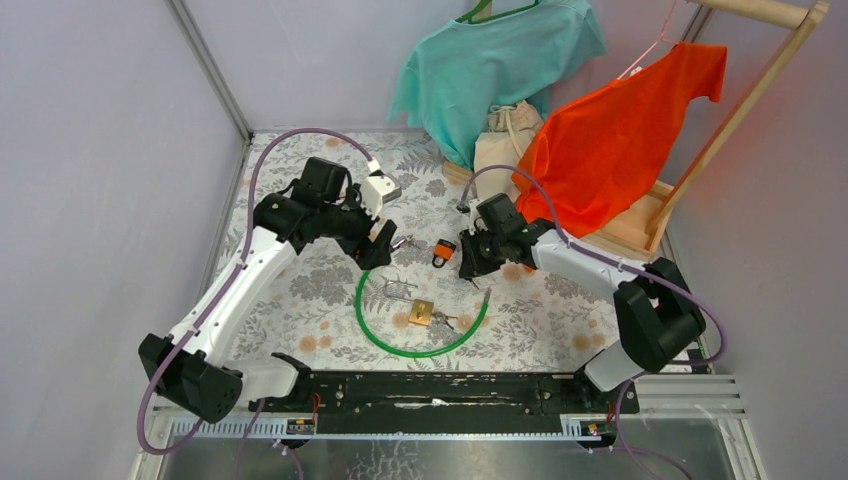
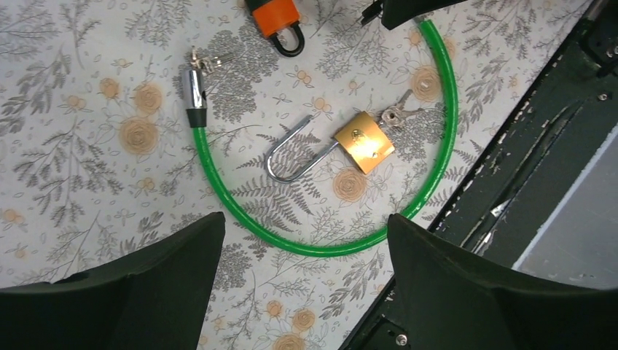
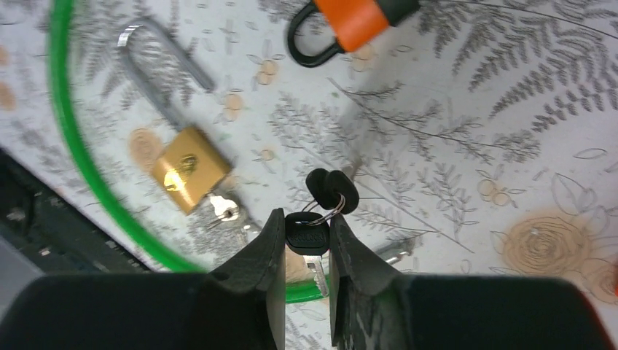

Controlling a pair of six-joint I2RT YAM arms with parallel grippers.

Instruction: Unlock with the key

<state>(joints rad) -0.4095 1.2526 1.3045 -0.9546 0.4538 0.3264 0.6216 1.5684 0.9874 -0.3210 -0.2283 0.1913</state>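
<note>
My right gripper (image 3: 306, 227) is shut on a black-headed key (image 3: 307, 235), blade pointing back between the fingers, with another black key head (image 3: 331, 188) hanging on its ring. It hovers beside the orange padlock (image 1: 443, 250), which also shows in the right wrist view (image 3: 357, 18). A brass padlock (image 1: 421, 312) with its shackle swung open and keys in it lies inside the green cable lock's loop (image 1: 455, 342). My left gripper (image 2: 306, 240) is open and empty above the cable (image 2: 321, 246) and the brass padlock (image 2: 364, 141).
The cable's metal end (image 2: 194, 87) lies left of the orange padlock (image 2: 275, 18). A wooden clothes rack (image 1: 740, 110) with an orange shirt (image 1: 625, 130), a teal shirt (image 1: 490, 60) and a cloth bag (image 1: 505, 140) stands at the back right. A black rail (image 1: 430, 390) runs along the near edge.
</note>
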